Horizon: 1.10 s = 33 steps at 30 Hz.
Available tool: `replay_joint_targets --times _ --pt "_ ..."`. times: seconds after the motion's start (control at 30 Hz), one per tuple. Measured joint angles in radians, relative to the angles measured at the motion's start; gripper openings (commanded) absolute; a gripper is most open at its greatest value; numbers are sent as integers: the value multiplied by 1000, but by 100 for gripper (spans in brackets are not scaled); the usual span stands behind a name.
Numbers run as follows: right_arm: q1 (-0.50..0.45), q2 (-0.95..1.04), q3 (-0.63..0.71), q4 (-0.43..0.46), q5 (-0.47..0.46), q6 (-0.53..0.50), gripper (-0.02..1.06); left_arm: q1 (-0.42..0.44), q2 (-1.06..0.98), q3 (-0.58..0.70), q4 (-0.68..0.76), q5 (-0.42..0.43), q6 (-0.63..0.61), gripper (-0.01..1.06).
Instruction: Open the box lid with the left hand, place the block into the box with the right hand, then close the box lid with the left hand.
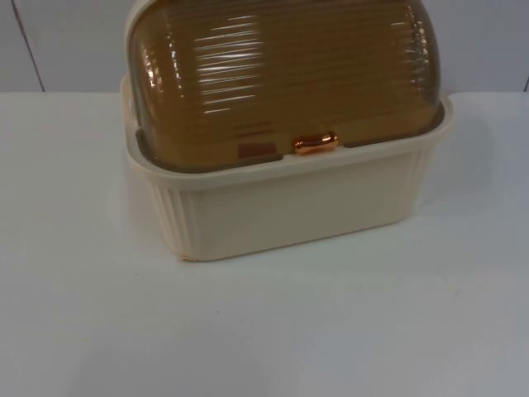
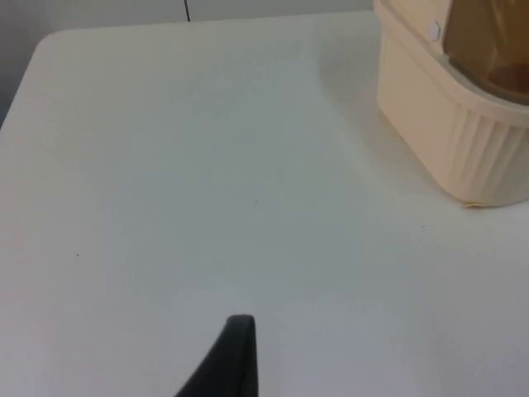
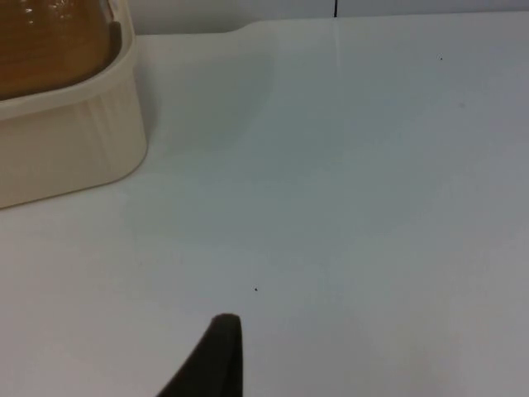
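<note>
Cream box [image 1: 289,207] sits at the far middle of the white table [image 1: 264,331], close to the grey wall [image 1: 66,41]. Its ribbed amber lid [image 1: 281,74] is down — shut over the box, copper handle [image 1: 316,143] at the near rim. Something brownish shows through the lid; cannot tell what. Left gripper [image 2: 235,364] hangs over bare table left of the box, right gripper [image 3: 219,360] over bare table to its right — one fingertip seen of each, so cannot tell their opening or any hold.

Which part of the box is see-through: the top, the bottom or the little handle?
The top: the domed brown lid is see-through and ribbed. The cream base under it is solid, and the small handle is shiny copper.
</note>
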Motion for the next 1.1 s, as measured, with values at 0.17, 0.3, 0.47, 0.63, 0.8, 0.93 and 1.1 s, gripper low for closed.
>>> replay_joint_targets --times 0.17,0.3,0.47,0.63,0.8,0.93,1.1 --pt "0 0 0 0 0 0 105 0 0 0 -8 0 -2 105" --pt "0 0 0 0 0 0 105 0 0 0 0 0 -27 105" --pt "0 0 0 0 0 0 105 0 0 0 57 0 -99 105" --pt "0 0 0 0 0 0 105 0 0 0 67 0 -89 105" --pt "0 0 0 0 0 0 105 0 0 0 63 0 -44 105" --pt "0 0 0 0 0 0 105 0 0 0 53 0 -40 105" --pt "0 0 0 0 0 0 105 0 0 0 51 0 -38 105"
